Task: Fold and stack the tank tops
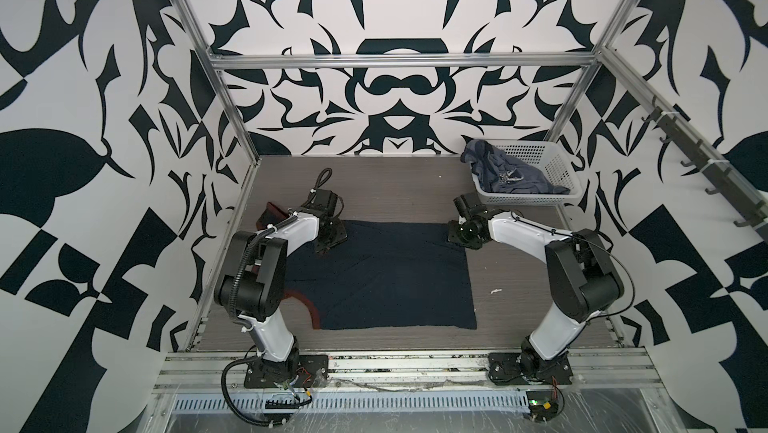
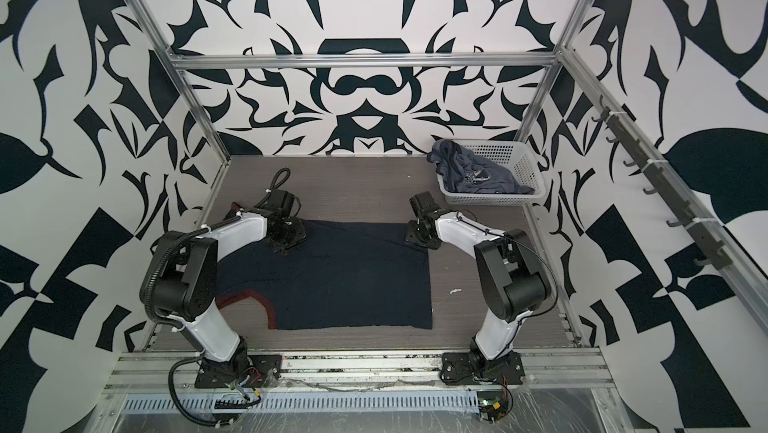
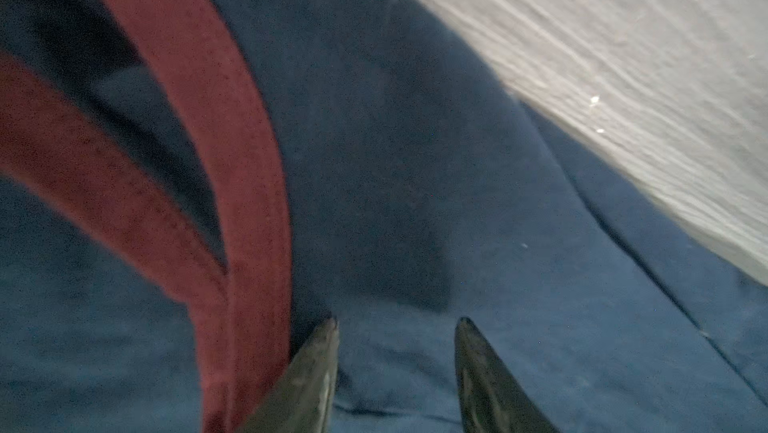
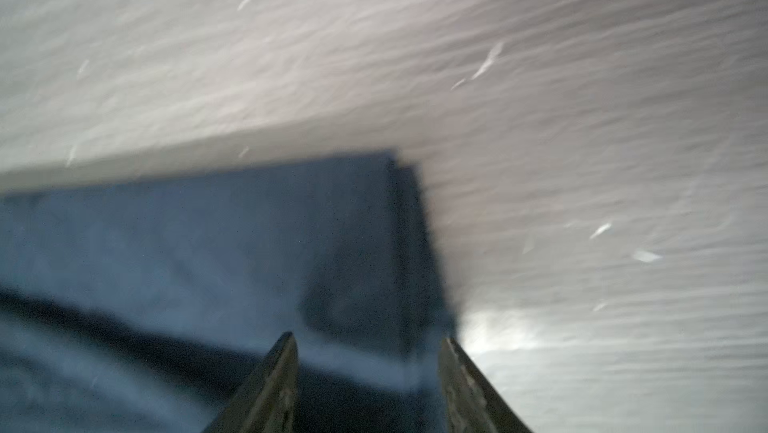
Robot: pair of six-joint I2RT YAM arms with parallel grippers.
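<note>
The navy top [image 1: 386, 277] lies flat on the table [image 1: 407, 185] between the arms, a dark rectangle with red trim [image 1: 311, 311] curling out at its near left. Both grippers sit low at its far edge, one towards each corner, which looks to me like the spot to take hold for a fold. The left gripper [image 3: 397, 323] is parted over plain cloth beside the trim, pinching nothing. The right gripper [image 4: 368, 337] is likewise parted at the corner, empty. The blue top [image 1: 507, 173] lies crumpled in the basket [image 1: 555, 160], far right, unfolded.
</note>
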